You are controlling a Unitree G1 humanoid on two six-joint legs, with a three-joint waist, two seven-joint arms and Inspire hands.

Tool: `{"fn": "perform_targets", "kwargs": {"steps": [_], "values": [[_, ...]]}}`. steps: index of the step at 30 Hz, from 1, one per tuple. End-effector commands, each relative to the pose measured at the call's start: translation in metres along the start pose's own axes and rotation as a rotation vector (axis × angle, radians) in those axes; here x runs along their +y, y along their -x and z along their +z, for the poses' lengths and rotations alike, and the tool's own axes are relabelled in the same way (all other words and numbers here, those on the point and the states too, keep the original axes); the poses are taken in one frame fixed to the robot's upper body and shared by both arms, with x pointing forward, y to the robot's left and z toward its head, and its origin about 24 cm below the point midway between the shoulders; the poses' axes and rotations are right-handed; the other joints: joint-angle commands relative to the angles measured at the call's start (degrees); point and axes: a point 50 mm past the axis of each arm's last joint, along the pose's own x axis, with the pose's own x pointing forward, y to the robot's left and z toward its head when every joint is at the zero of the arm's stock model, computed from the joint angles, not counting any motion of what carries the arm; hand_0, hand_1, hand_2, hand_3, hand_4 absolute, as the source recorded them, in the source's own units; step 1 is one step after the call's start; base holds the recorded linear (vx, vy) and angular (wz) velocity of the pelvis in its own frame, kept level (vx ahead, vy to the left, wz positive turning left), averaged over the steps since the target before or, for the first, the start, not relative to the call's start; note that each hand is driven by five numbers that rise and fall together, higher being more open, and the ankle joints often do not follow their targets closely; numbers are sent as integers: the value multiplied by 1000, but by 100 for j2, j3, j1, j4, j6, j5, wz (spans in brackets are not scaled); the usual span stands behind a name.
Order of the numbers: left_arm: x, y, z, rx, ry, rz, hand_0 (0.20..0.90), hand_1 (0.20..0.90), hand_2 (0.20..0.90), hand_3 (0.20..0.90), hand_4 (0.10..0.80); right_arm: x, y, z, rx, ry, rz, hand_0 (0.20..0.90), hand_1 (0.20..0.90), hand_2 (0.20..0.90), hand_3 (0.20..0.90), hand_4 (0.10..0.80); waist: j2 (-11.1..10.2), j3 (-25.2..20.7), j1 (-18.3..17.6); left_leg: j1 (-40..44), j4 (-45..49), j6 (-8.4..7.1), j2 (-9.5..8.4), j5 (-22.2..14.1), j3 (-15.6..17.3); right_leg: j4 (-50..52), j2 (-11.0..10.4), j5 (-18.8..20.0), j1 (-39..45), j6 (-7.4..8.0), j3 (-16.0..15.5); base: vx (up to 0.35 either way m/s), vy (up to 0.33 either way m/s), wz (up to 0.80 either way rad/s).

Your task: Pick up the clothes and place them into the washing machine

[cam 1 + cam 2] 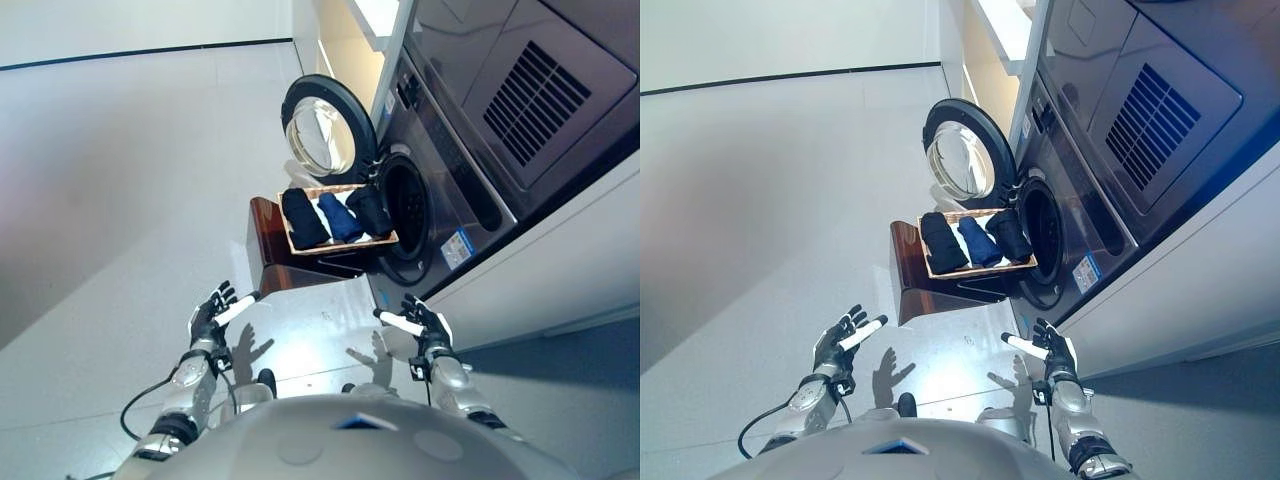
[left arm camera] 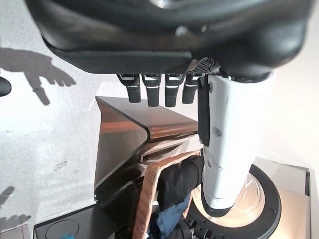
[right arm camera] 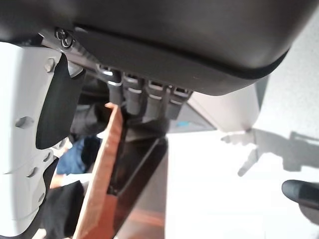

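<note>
Nearest, the left hand (image 1: pixel 210 316) and the right hand (image 1: pixel 421 322) hang over the pale floor (image 1: pixel 120 180) with fingers spread and nothing in them, well short of the laundry. Beyond them a dark brown stand (image 1: pixel 275 255) carries a shallow wooden tray (image 1: pixel 338 244) holding the clothes (image 1: pixel 338 216): three folded bundles side by side, black, blue and black. Just to the right of the tray is the washing machine (image 1: pixel 450 190), its round glass door (image 1: pixel 325 130) swung open to the left, its dark drum (image 1: pixel 408 205) beside the rightmost bundle.

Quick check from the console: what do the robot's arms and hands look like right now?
Two silver-grey arms, each ending in a dark hand. The left hand and right hand both carry a white cover on the thumb; the fingers are black with pale bands.
</note>
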Motion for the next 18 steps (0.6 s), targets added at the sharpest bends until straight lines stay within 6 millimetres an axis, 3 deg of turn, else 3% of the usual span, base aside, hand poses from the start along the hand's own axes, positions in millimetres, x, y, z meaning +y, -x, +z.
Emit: {"fn": "perform_targets", "kwargs": {"steps": [1, 8, 11, 15, 18], "values": [[-10, -18, 50, -181, -48, -30, 900, 900, 900, 900, 800, -2, -12, 50, -203, -46, -6, 900, 900, 900, 900, 800, 1, 3, 120, 357, -9, -422, 128, -486, 125, -27, -288, 396, -353, 314, -98, 25, 33, 0], [-10, -19, 55, -195, -45, -47, 900, 900, 900, 900, 800, -4, -14, 51, -190, -50, -7, 900, 900, 900, 900, 800, 9, 181, 122, 340, -9, -236, 52, -471, 30, 754, -365, 235, -706, 313, 41, 12, 75, 0], [-10, -18, 55, -196, -48, -51, 900, 900, 900, 900, 800, -5, -15, 51, -189, -50, -7, 900, 900, 900, 900, 800, -7, 196, 133, 351, -2, -212, 23, -454, 16, 745, -394, 272, -680, 336, 37, 61, 77, -1], [-10, -18, 60, -213, -54, -65, 900, 900, 900, 900, 800, -8, -15, 54, -198, -55, -16, 900, 900, 900, 900, 800, -87, 217, 168, 51, 371, -135, -114, -571, -19, 660, -559, 693, -739, 460, 180, 1, 55, 0], [-7, -16, 66, -244, -60, -68, 900, 900, 900, 900, 800, -9, -15, 63, -232, -66, -11, 900, 900, 900, 900, 800, -46, 232, 199, -138, 511, -63, -113, -665, 16, 782, -542, 513, -962, 439, 306, -36, 70, -8]]}}
